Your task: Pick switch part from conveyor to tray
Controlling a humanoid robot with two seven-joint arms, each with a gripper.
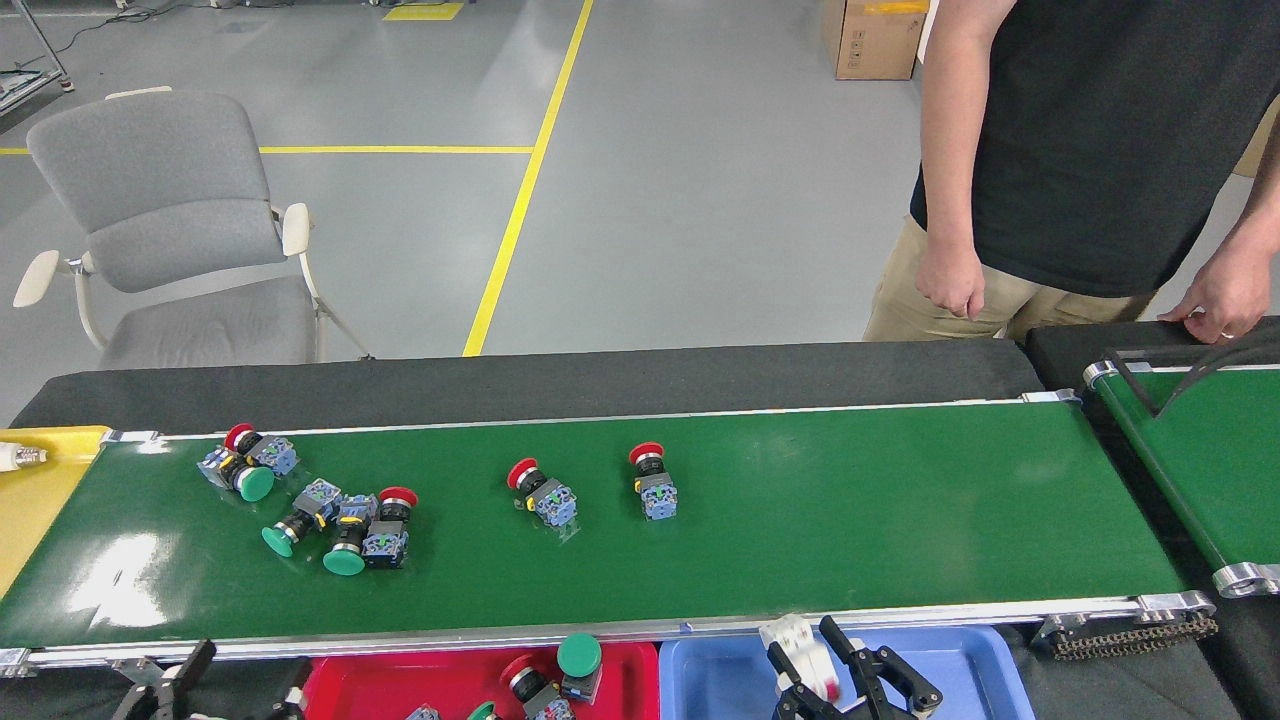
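Note:
The conveyor (pixel 850 500) is a long glossy green belt with silver rails across the head view. Several push-button switch parts lie on it: a cluster with green and red caps at the left (pixel 340 525), a pair further left (pixel 245 465), and two red-capped ones near the middle (pixel 540 492) (pixel 652 480). At the bottom edge, my right gripper (pixel 820 668) is letting go of a white switch part (pixel 795 638), tilted above the blue tray (pixel 960 660). My left gripper (pixel 165 685) shows at the bottom left below the belt, fingers spread and empty.
A red tray (pixel 400 685) with several switch parts sits beside the blue one. A yellow tray (pixel 40 500) is at the belt's left end, a narrower green belt (pixel 1200 450) at the right. A person (pixel 1080 150) stands behind, one hand (pixel 1220 295) on the right table. A grey chair (pixel 160 220) stands at the back left.

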